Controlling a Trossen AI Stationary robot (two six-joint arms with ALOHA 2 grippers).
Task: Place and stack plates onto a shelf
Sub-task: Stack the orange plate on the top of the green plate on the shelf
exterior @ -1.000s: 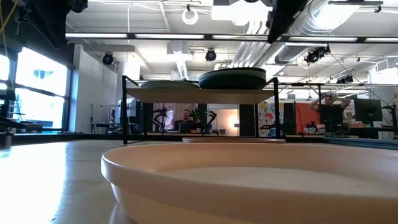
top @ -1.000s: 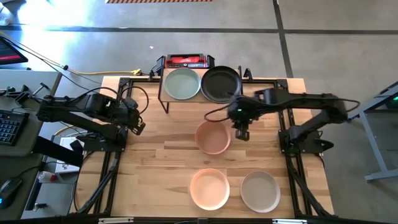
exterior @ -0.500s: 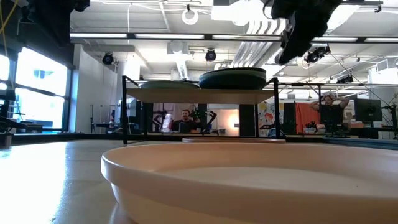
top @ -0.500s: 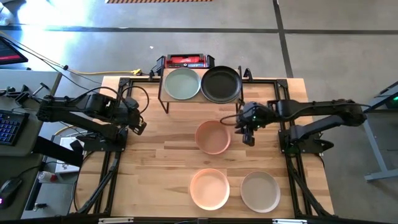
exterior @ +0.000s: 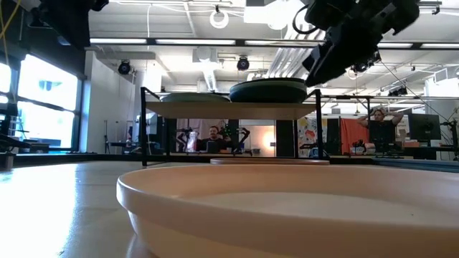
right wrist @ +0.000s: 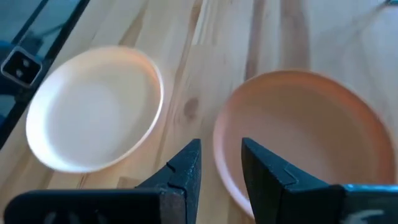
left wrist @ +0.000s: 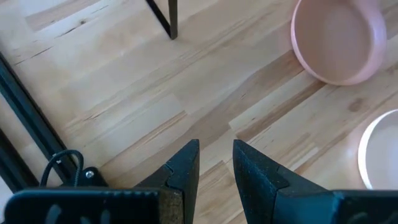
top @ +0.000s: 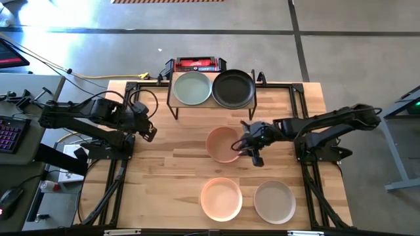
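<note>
The shelf [top: 212, 98] stands at the table's far middle on thin black legs. A pale green plate [top: 191, 88] and a black plate [top: 233, 88] lie on its top. A pink plate [top: 222, 144] rests flat at the table's middle. A peach plate [top: 221, 198] and a beige plate [top: 274, 201] lie near the front edge. My right gripper [top: 252, 152] hovers open above the pink plate's right rim [right wrist: 219, 149], touching nothing. My left gripper [top: 147, 131] waits open above the table's left side.
A red-and-black device [top: 195, 64] sits behind the shelf. Black frame rails [top: 121, 164] run along both table sides. Bare wood lies left of the plates [left wrist: 124, 93]. In the low view the peach plate [exterior: 287, 208] fills the foreground. People sit in the room beyond.
My right gripper has come down from high over the table toward the pink plate's right rim and has tipped, staying open. The plates have not moved.
</note>
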